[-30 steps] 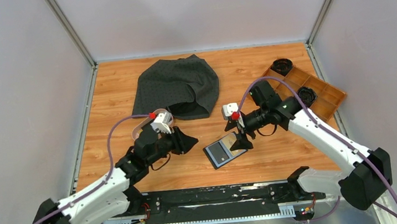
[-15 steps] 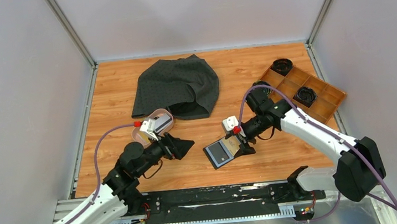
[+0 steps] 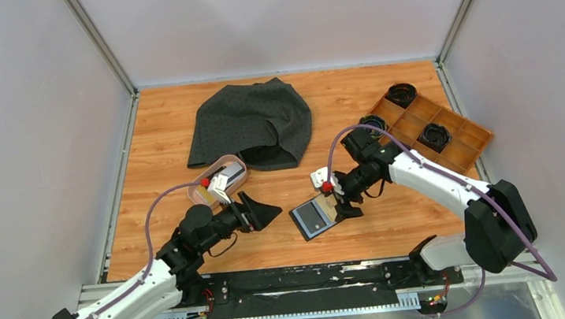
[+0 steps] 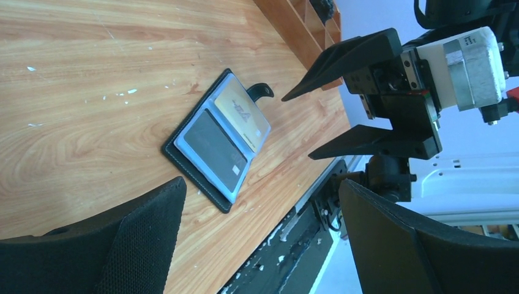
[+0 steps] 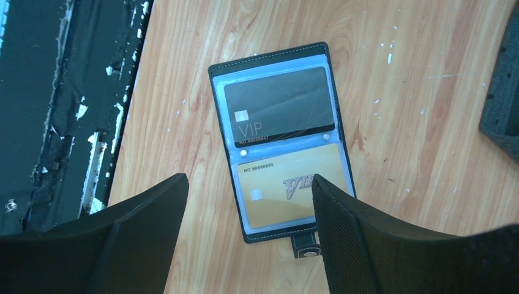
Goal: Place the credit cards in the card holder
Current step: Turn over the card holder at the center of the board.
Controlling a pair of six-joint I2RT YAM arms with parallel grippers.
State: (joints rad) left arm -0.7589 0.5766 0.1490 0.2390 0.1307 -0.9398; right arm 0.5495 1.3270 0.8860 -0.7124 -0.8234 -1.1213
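Since both pockets of the card holder (image 5: 281, 141) are seen filled, the insertion step is judged done for these two cards. A dark card (image 5: 278, 107) is seated in the pocket just beyond the fingertips of the right hand (image 4: 298, 127), and a gold card (image 5: 287, 184) in the pocket btwn them. The card holder is laid open flat on the desk (image 3: 166, 140), directly under the right hand and just ahead of the left hand (image 3: 272, 206). Both hands are spread wide, nothing is held in either, and no contact w/ the card holder is seen.

A pink dish (image 3: 216, 161) is found beside the left wrist, behind that hand. Whether cards are left in it cannot be told, as it's partly hidden by the wrist cam.

Next move, as judged: if cards remain, the left hand is to be swung back to the pink dish & a thin edge pinched. If not, one flap is to be lifted by its edge while the other half is pinned, then the snap tab (image 5: 305, 246) pressed shut. Care is needed so the seated cards aren't dragged out.
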